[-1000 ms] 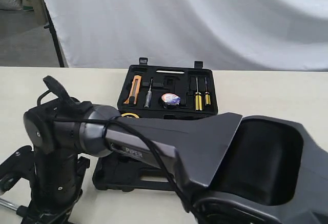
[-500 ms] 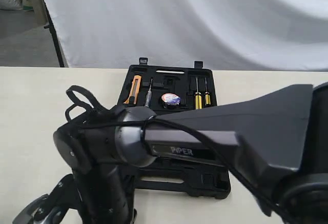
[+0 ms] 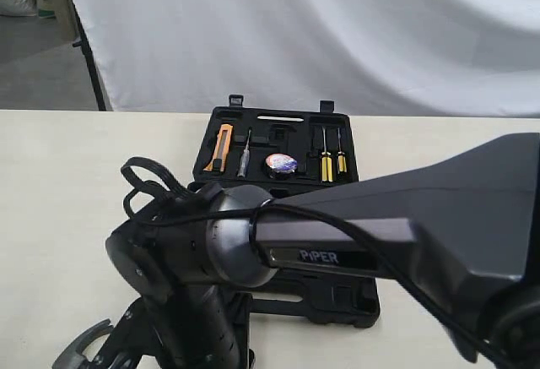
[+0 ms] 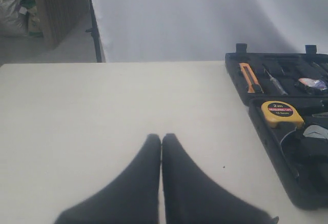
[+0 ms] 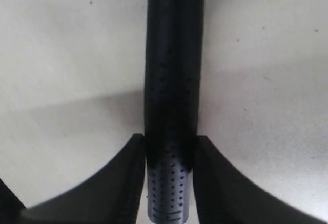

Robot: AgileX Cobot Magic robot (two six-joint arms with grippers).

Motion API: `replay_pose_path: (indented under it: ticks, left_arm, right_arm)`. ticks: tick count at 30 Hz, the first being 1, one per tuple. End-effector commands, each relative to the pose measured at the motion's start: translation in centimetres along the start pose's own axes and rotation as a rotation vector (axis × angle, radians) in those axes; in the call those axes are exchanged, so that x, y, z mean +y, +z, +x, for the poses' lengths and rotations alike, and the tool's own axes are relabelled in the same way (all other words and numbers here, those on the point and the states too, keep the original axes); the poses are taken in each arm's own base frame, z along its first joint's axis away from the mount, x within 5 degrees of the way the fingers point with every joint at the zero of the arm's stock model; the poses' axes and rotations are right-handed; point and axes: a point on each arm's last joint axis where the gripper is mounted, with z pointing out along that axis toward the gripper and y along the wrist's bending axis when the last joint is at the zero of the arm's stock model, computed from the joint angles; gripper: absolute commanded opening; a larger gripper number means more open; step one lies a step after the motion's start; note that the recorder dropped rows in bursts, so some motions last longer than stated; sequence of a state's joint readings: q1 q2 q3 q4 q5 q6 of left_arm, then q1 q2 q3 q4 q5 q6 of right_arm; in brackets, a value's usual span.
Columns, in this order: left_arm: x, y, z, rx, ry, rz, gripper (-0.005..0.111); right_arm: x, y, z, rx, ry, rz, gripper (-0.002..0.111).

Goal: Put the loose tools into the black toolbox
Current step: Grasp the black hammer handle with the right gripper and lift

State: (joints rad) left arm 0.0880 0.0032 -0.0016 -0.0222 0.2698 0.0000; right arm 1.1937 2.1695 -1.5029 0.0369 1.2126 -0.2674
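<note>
White drapery point(image 3: 337, 31) backs a cream tabletop point(image 3: 67, 175) bearing the black toolbox point(image 3: 348, 124).

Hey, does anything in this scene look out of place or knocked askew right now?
Nothing looks spilled or damaged. The one thing out of place is a black dotted handle, clamped in the right pincer over the table rather than seated in the black toolbox. Which tool it belongs to doesn't show.

The toolbox point(image 3: 295, 132) lies open on the worktop point(image 3: 76, 183). In its rear half the utility knife point(image 3: 221, 146) lies left, the tape roll point(image 3: 281, 164) in the middle, two screwdrivers point(image 3: 326, 165) right. The tape measure point(image 4: 282, 114) sits in its front half.
</note>
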Motion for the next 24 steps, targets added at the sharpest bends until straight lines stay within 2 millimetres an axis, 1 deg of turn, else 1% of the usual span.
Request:
replay_pose_path:
  ticks: [1, 2, 3, 4, 5, 6, 8, 9, 10, 12, 14, 16, 19, 21, 24]
  left_arm:
    - [0.0, 0.0, 0.0, -0.002, -0.007, 0.007, 0.001]
    - [0.0, 0.0, 0.0, -0.002, -0.007, 0.007, 0.001]
    - [0.0, 0.0, 0.0, -0.002, -0.007, 0.007, 0.001]
    - [0.0, 0.0, 0.0, -0.002, -0.007, 0.007, 0.001]
    - [0.0, 0.0, 0.0, -0.002, -0.007, 0.007, 0.001]
    - [0.0, 0.0, 0.0, -0.002, -0.007, 0.007, 0.001]
    - [0.0, 0.0, 0.0, -0.002, -0.007, 0.007, 0.001]
    - [0.0, 0.0, 0.0, -0.002, -0.007, 0.007, 0.001]
    - [0.0, 0.0, 0.0, -0.002, -0.007, 0.007, 0.001]
    - [0.0, 0.0, 0.0, -0.002, -0.007, 0.007, 0.001]
    - [0.0, 0.0, 0.0, -0.002, -0.007, 0.007, 0.001]
    - [0.0, 0.0, 0.0, -0.002, -0.007, 0.007, 0.001]
    - [0.0, 0.0, 0.0, -0.002, -0.007, 0.007, 0.001]
    - [0.0, 0.0, 0.0, -0.002, -0.007, 0.007, 0.001]
    - [0.0, 0.0, 0.0, -0.002, -0.007, 0.007, 0.001]
  right_arm:
    - [-0.3, -0.1, 0.0, -0.022, 0.047, 0.016, 0.0]
    - [-0.4, -0.1, -0.1, -0.026, 0.058, 0.022, 0.0]
    - [-0.4, -0.1, 0.0, -0.025, 0.069, 0.026, 0.002]
    - [-0.5, -0.1, 0.0, -0.023, 0.068, 0.034, 0.008]
    - [-0.5, -0.1, 0.0, -0.022, 0.075, 0.039, 0.013]
    - [-0.5, -0.1, 0.0, -0.022, 0.086, 0.039, 0.024]
    - [-0.6, -0.1, 0.0, -0.02, 0.107, 0.043, 0.039]
    - [-0.6, -0.1, 0.1, -0.015, 0.112, 0.042, 0.048]
    - [-0.5, -0.1, 0.2, -0.003, 0.114, 0.035, 0.054]
    - [-0.4, -0.1, 0.3, 0.016, 0.099, 0.031, 0.061]
    - [-0.5, -0.2, 0.3, 0.013, 0.097, 0.037, 0.064]
    - [-0.5, -0.7, -0.1, -0.01, 0.119, 0.036, 0.064]
    - [-0.7, -2.3, -1.0, -0.072, 0.124, 0.048, 0.064]
    - [-0.9, -3.9, -1.8, -0.133, 0.123, 0.061, 0.064]
    - [-1.0, -5.7, -2.5, -0.201, 0.121, 0.074, 0.064]
